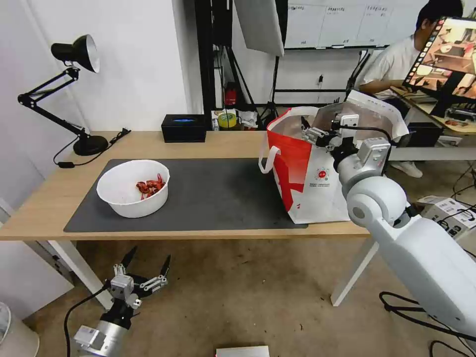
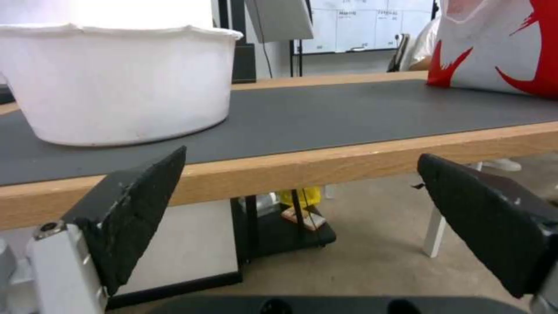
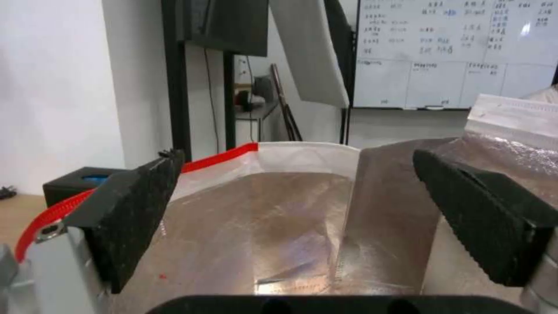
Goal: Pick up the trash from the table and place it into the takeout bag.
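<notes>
The trash I can see is a white round bowl (image 1: 133, 188) holding red shells (image 1: 150, 186), standing on the left part of the dark grey mat (image 1: 213, 198) of the table (image 1: 44, 208). In the left wrist view the bowl (image 2: 116, 83) sits just beyond the table's front edge. My left gripper (image 1: 148, 260) hangs open and empty below that edge, in front of the bowl; its pads (image 2: 139, 205) are spread wide. The takeout bag (image 1: 312, 183) stands open at the table's right end. My right gripper (image 1: 308, 130) is open and empty over the bag's mouth, above the foil lining (image 3: 273, 226).
A black tissue box (image 1: 184, 128) sits at the table's back edge, and a roll of tape is lower down behind it. A black desk lamp (image 1: 74, 89) stands at the back left. A white table leg (image 1: 354, 272) is under the right end. Cables lie on the floor at the right.
</notes>
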Robot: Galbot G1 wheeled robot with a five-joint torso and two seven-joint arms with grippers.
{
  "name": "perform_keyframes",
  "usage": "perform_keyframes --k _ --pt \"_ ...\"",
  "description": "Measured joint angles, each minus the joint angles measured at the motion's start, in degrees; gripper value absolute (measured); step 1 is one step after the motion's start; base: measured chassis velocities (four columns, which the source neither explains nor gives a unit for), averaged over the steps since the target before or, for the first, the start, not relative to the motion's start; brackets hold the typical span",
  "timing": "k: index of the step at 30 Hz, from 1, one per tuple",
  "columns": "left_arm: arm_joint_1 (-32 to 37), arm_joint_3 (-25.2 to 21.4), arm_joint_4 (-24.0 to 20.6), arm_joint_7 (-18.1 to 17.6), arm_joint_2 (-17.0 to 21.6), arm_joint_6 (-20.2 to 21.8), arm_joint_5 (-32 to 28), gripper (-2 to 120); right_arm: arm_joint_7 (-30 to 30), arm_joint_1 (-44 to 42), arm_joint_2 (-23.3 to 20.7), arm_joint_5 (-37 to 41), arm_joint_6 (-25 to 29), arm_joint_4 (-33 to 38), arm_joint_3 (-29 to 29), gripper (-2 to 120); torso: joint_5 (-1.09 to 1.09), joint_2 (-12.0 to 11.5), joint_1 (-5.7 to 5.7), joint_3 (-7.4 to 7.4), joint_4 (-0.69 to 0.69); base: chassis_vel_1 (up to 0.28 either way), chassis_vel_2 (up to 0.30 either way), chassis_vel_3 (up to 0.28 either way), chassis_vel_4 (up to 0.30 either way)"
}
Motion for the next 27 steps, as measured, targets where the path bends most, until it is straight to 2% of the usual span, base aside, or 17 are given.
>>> perform_keyframes --k 10,17,21,27 --pt "-0.23 -0.1 -0.23 0.01 0.12 -0.03 -0.03 100 0.17 0.53 -0.18 0.61 0.0 0.64 -0.15 100 0.0 0.0 0.0 0.0 0.0 0.0 0.0 0.0 0.0" --pt "-0.21 -0.34 -0.71 0.02 0.18 -0.02 -0.08 100 -0.35 -0.32 -0.83 1.03 2.76 2.98 0.46 100 0.0 0.0 0.0 0.0 0.0 0.0 0.0 0.0 0.0" --pt "-0.05 -0.62 -1.06 0.02 0.32 0.03 -0.16 100 -2.21 -2.59 -1.66 1.55 4.9 5.31 1.44 100 0.01 0.0 0.0 0.0 0.0 0.0 0.0 0.0 0.0" --pt "0.2 -0.92 -1.41 0.06 0.39 0.04 -0.23 100 -7.1 -11.51 -3.46 1.55 8.37 12.27 4.42 100 0.0 0.0 0.0 -0.01 0.0 0.0 0.0 0.0 0.0"
